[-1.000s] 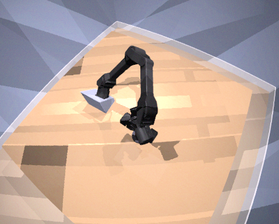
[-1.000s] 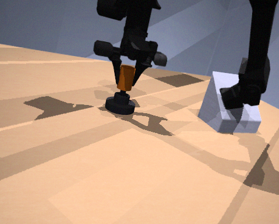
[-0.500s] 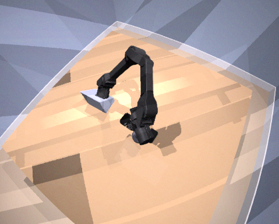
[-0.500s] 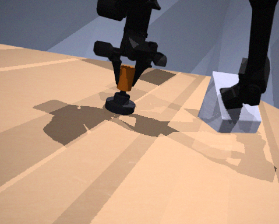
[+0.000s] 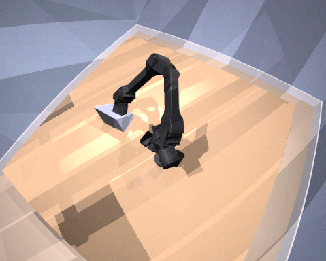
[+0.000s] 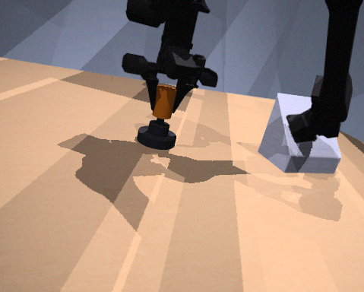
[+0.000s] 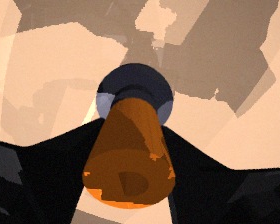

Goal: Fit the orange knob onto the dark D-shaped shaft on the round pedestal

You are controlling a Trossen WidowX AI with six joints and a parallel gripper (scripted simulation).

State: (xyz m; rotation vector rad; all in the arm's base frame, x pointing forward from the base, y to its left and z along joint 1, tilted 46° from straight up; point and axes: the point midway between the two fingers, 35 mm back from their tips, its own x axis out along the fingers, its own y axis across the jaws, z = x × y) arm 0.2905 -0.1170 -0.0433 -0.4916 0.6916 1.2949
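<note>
Ref. landmark: round pedestal (image 5: 157, 161) (image 6: 156, 139) (image 7: 135, 75). Orange knob (image 6: 164, 102) (image 7: 133, 150) sits directly above it, btwn the fingertips of the gripper (image 6: 164, 108) (image 7: 132, 127), which is clamped on it. Knob long axis: near vert., slight tilt rel. to pedestal. Lower end is at the top of the dark shaft (image 6: 160, 120); pedestal's stepped collar remains exposed below. Seating: not complete. Engagement of flat: can't tell. Next op. (est.): align axis, rotate knob w/ light down-press until flats match, then push to pedestal & release. Knob appearance: plain orange cyl., shaded side brownish, w/ dark recess in upper face.
</note>
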